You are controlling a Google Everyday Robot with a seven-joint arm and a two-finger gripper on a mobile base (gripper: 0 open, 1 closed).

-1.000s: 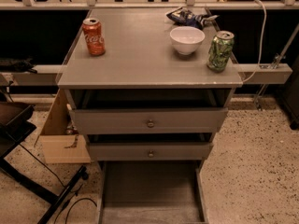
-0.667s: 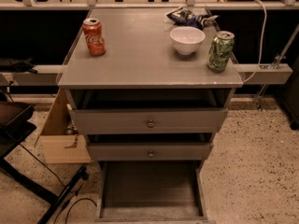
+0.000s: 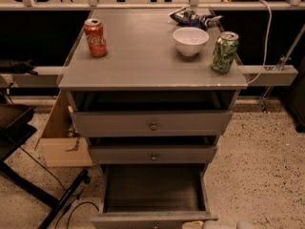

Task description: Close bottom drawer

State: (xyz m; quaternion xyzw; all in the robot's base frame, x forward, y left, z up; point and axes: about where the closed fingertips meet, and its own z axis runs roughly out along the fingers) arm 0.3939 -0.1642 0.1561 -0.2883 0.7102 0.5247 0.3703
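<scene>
The grey cabinet [image 3: 152,70] has three drawers. The bottom drawer [image 3: 152,187] is pulled far out, and its shallow grey box shows empty. Its front [image 3: 143,219] lies along the picture's bottom edge. The middle drawer front [image 3: 119,154] and the top drawer front [image 3: 109,123] stand out a little, each with a small round knob. My gripper [image 3: 219,225] shows only as pale parts at the bottom edge, right in front of the bottom drawer's front, towards its right side.
On the cabinet top stand a red cola can [image 3: 96,37], a white bowl [image 3: 190,41], a green can [image 3: 224,51] and a snack bag [image 3: 193,17]. A cardboard box [image 3: 59,142] and black stand legs [image 3: 47,199] with a cable are to the left. Speckled floor is to the right.
Pale parts of my gripper have come into view at the bottom edge, by the drawer front. The bottom drawer is still out; the things on top have not moved.
</scene>
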